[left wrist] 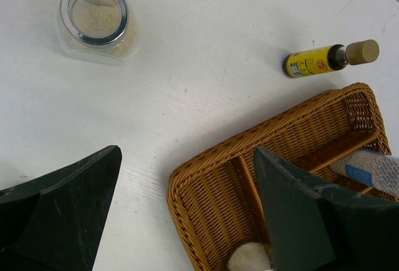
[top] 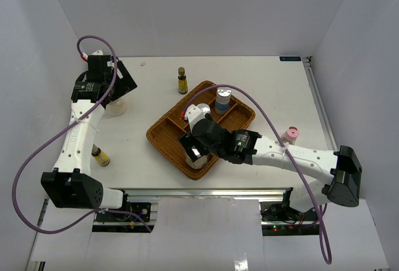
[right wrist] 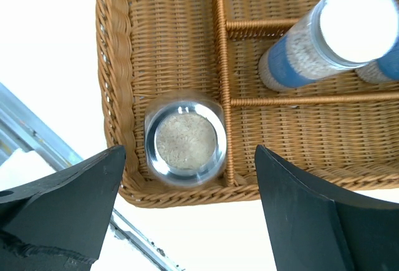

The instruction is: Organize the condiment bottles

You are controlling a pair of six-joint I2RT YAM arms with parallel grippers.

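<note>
A squat silver-lidded glass jar [right wrist: 185, 137] stands in the near corner compartment of the woven tray [right wrist: 112, 65]. My right gripper [right wrist: 189, 151] hangs open above the jar, its fingers apart from it on both sides. Two blue-labelled cylinders [right wrist: 330, 34] stand in the far compartments. In the top view the right gripper [top: 194, 147] is over that jar [top: 198, 160]. My left gripper [top: 121, 83] is open and empty above the second glass jar [top: 115, 106], which also shows in the left wrist view [left wrist: 95, 20]. An amber bottle [top: 182, 81] stands behind the tray.
A yellow-labelled bottle [top: 100, 157] stands near the left arm by the front edge. A pink-capped bottle [top: 290, 134] stands to the right of the tray [top: 161, 140]. A metal rail runs along the table's near edge [right wrist: 134, 237].
</note>
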